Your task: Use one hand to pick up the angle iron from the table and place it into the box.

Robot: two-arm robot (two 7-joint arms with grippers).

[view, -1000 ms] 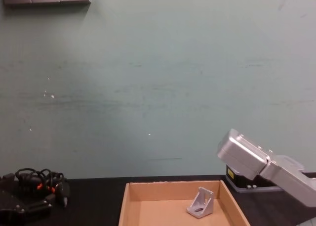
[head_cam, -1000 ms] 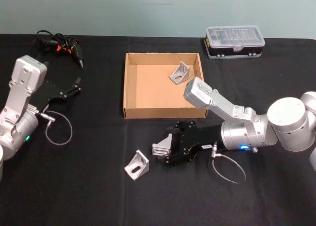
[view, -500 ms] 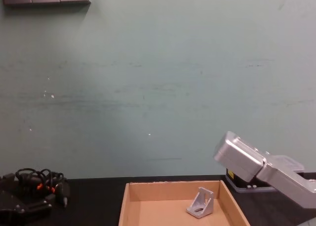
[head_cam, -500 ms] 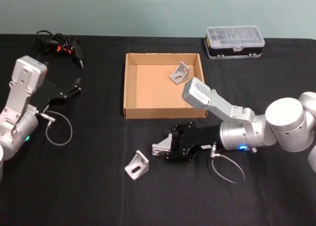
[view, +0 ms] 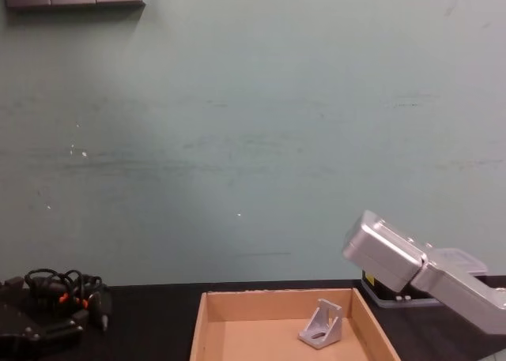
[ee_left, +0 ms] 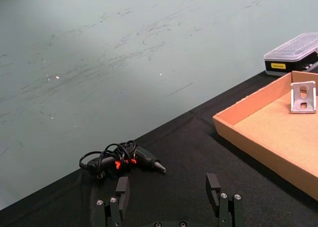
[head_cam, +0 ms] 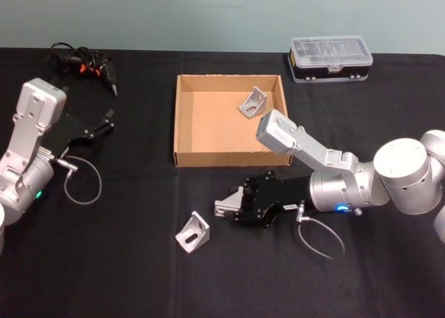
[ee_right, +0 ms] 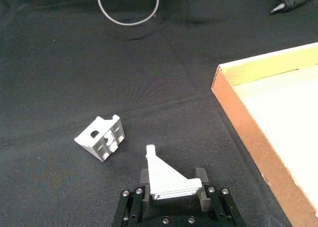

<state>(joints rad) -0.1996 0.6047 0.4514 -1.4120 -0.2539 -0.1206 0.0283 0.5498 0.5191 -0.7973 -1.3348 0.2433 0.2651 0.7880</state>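
— In front of the box (head_cam: 229, 158), near-wall side: what did the right gripper (head_cam: 233, 208) have?
— It was clamped on an angle iron (head_cam: 224, 208), one finger on each side, with the iron's plate sticking out ahead. It was low over the table (head_cam: 125, 276); couldn't tell if it touched.
— Room around it?
— Bare black tabletop lay between the gripper and the box's near edge. A second angle iron (head_cam: 193, 232) lay just beside, to the robot's left and nearer the robot, apart from the fingers. The arm's silver link hung over the box's near right corner.
— Inside the box?
— A third angle iron (head_cam: 253, 102) sat near the far right corner, close to the wall; the rest of the floor was bare cardboard.
— Left side?
— The left gripper (head_cam: 104, 123) was parked near the table's left edge, fingers spread wide. A corded tool (head_cam: 83, 59) sat beyond it by the far edge. A plastic case (head_cam: 330, 57) sat past the box's far right corner.
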